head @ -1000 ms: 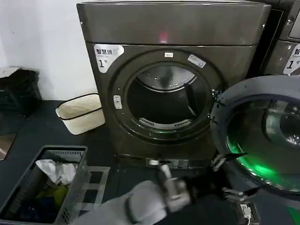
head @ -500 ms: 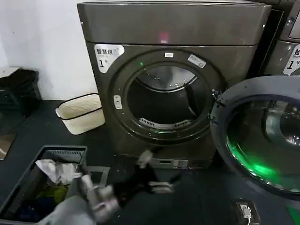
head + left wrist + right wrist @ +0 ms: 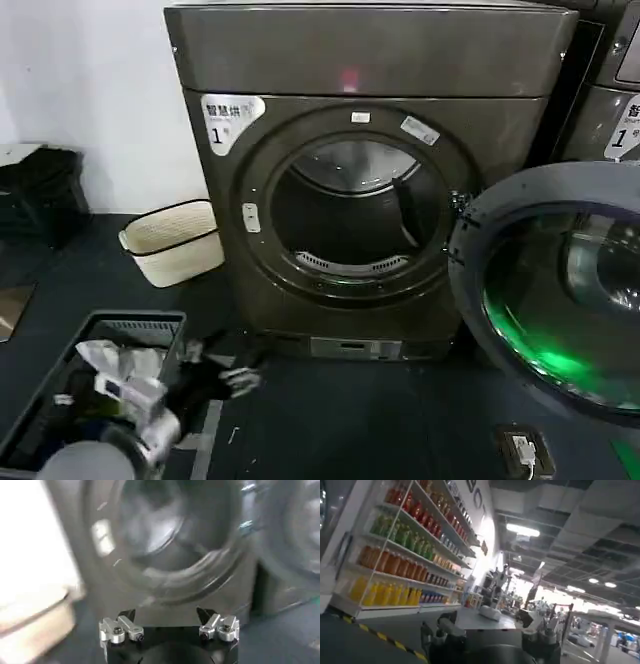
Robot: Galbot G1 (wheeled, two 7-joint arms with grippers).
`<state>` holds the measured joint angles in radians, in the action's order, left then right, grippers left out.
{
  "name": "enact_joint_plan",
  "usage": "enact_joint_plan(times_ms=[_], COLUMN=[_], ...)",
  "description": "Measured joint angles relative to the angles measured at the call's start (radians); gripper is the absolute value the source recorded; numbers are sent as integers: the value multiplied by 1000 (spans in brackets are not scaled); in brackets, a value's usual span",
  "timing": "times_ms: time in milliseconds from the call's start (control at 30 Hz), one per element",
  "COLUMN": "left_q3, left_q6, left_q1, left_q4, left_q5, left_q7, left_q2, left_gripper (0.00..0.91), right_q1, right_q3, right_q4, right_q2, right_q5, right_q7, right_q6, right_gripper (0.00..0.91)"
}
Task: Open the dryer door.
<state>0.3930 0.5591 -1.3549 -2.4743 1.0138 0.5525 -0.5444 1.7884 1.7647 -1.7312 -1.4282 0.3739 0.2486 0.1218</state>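
One dryer [image 3: 365, 170] stands at 12 o'clock, and its one dryer door [image 3: 550, 290] hangs fully swung out at 3 o'clock, leaving the drum mouth free. The left gripper [image 3: 225, 365] is low at 7 o'clock, fingers spread, holding nothing, beside one grey basket [image 3: 160, 400]. One cream basket [image 3: 172, 242] sits at 10 o'clock on the dark floor [image 3: 400, 420]. For the right gripper [image 3: 490, 635] I cannot tell its state.

White sticker [image 3: 231, 118] with "1" on the dryer [image 3: 360, 180]; another "1" label [image 3: 626, 128] on neighbouring machine [image 3: 612, 90].
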Motion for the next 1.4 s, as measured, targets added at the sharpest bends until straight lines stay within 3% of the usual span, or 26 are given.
enact_joint_plan(times_ms=[400, 667, 1000, 1400], left_q3=[350, 440, 476, 480], left_q6=[125, 151, 177, 177], left_q1=[-185, -193, -126, -47], left_q4=[93, 226, 424, 609], left_q5=[508, 879, 1203, 1335], left_q7=[327, 543, 657, 672], left_q2=[3, 55, 67, 120], left_gripper=[907, 907, 907, 907], right_q1=[-21, -22, -21, -22], right_q3=[-41, -55, -66, -66], right_q4=[35, 46, 47, 61], right_q2=[33, 34, 15, 9], right_q5=[-2, -3, -3, -3], right_q7=[-7, -11, -14, -17], right_q6=[-1, 11, 36, 45], right_gripper=[907, 907, 907, 907])
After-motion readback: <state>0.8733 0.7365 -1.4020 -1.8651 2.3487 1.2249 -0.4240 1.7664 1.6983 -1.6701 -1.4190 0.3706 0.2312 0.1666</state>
